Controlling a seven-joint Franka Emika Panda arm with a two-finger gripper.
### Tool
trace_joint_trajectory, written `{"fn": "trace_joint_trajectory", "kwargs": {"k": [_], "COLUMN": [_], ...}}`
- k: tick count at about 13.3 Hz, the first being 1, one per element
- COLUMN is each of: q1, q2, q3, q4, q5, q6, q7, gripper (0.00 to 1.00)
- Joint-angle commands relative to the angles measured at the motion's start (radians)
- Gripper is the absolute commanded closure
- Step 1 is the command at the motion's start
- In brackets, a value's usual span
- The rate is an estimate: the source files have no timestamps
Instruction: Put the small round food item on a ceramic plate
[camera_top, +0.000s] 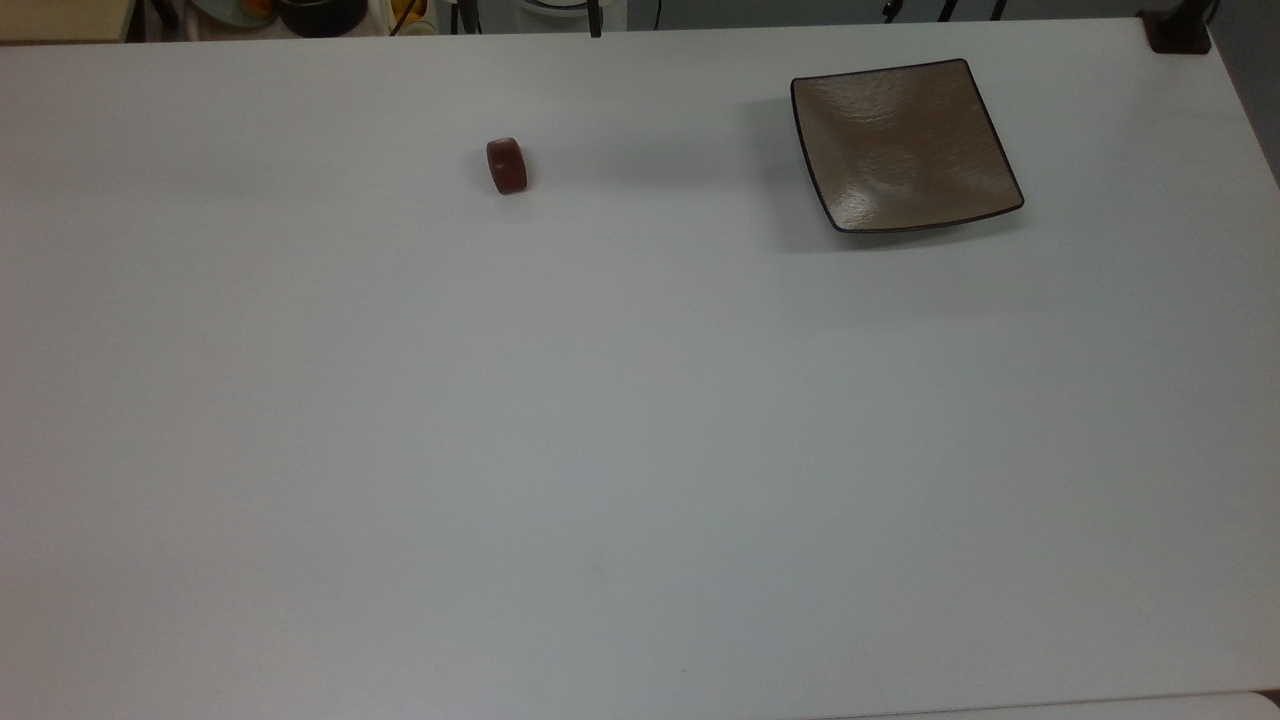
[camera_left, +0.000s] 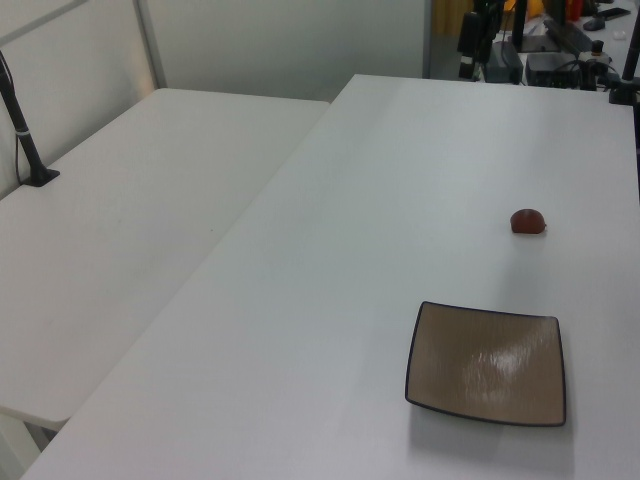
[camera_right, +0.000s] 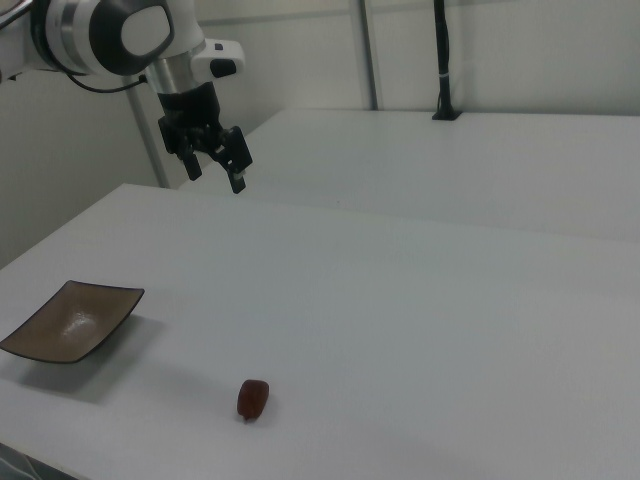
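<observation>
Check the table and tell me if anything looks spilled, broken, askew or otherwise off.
Nothing stands out. The small round food item lies alone on the bare white table, well apart from the ceramic plate, which sits flat, whole and with nothing on it. The hand hangs open above the table, holding nothing.

A: Even, soft overhead light; the white table (camera_top: 600, 450) looks faintly grey toward the corners.

B: Glare streaks the ceramic plate (camera_top: 905, 145); its soft shadow falls toward seven o'clock in the top view.
</observation>
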Motion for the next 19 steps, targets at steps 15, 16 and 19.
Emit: {"fn": "trace_joint_trajectory", "kwargs": {"k": [15,16,19], "q1": [0.000,0.001,0.003], "q2": [-0.010,-0.015,-0.026], "q3": [0.008,0.008,0.008], "q4": [0.017,0.014,0.005], "q5": [0.025,0.025,0.023], "q6": [-0.020,-0.020,-0.022], "q7": [-0.022,-0.024,-0.022], "gripper": [0.00,0.00,0.00]}}
